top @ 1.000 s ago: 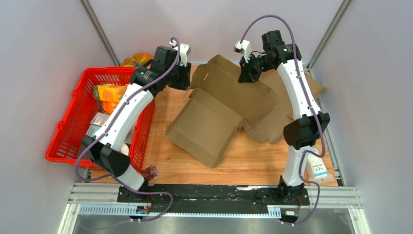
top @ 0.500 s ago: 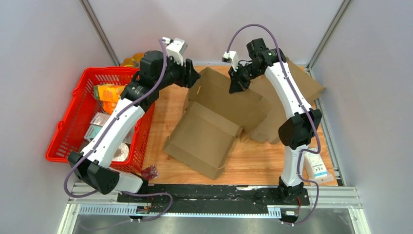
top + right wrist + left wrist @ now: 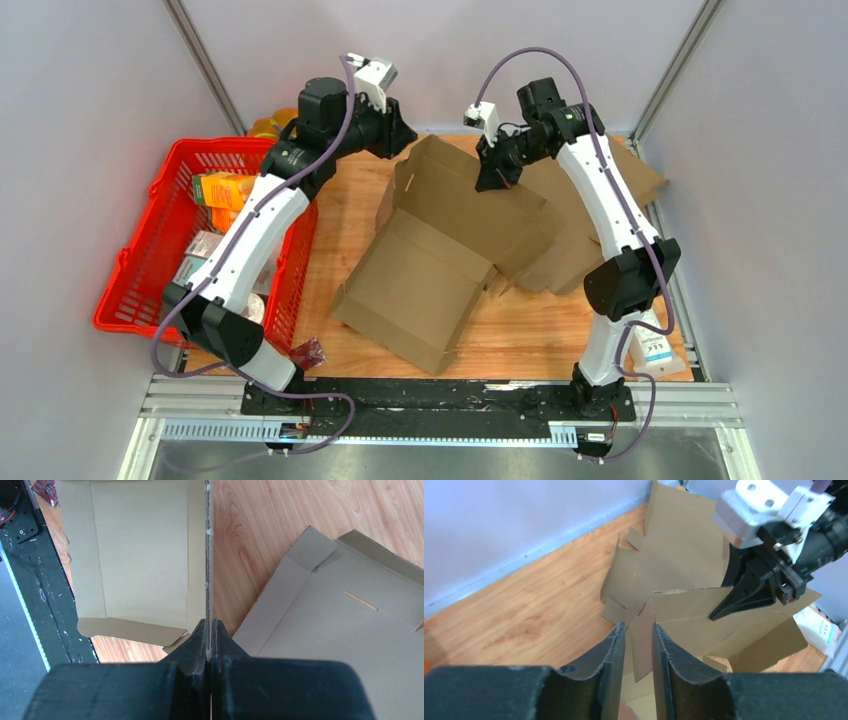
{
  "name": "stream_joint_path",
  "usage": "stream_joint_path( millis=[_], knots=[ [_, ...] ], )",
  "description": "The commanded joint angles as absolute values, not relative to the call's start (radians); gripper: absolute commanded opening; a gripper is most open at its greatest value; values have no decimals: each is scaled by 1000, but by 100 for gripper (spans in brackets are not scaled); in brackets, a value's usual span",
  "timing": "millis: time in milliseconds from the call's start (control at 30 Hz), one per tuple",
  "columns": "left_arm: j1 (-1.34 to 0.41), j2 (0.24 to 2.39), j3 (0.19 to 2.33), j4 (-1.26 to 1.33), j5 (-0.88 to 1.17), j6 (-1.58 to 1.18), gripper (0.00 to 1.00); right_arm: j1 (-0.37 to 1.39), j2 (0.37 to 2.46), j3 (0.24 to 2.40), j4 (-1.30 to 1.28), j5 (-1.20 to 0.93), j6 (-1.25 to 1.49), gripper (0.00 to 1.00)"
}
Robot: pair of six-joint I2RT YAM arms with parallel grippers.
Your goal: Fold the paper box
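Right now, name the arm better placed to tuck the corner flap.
Left, probably. The left gripper, open, is still short of the corner flap; the right gripper is shut on the paper box wall's edge.

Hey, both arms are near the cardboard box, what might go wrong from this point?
The right gripper pinches only the thin edge of the paper box; that wall may slip out or tear.
The left gripper is still short of a corner flap; closing may crease it or miss.
The box overlaps a flat cardboard sheet, which may drag along.
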State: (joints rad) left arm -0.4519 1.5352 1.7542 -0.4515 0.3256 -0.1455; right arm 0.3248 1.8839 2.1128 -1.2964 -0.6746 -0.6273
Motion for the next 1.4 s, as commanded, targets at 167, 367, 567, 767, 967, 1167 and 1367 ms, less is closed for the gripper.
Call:
stream_joint_path(
  millis=[167, 367, 567, 767, 967, 1167, 1367],
  knots=[
    [-453, 1569, 1732, -419, 503, -104, 29, 347, 1821, 2123, -1243, -726, -611, 0],
    [-466, 1563, 1671, -375, 517, -43, 45, 357, 1812, 2131, -1258, -773, -629, 0],
    [-468, 1592, 1640, -246, 520, -57, 58, 371, 1804, 2123, -1258, -813, -637, 0],
    [-468, 1598, 1612, -172, 526, -78, 67, 374, 1799, 2123, -1261, -837, -641, 0],
    [-468, 1576, 1577, -152, 575, -83, 40, 374, 1796, 2112, -1252, -850, -638, 0],
    [-468, 1557, 1568, -175, 563, -75, 35, 373, 1790, 2086, -1239, -816, -621, 0],
    [-465, 1362, 1528, -383, 238, -251, 61, 373, 1787, 2054, -1212, -641, -481, 0]
  ],
)
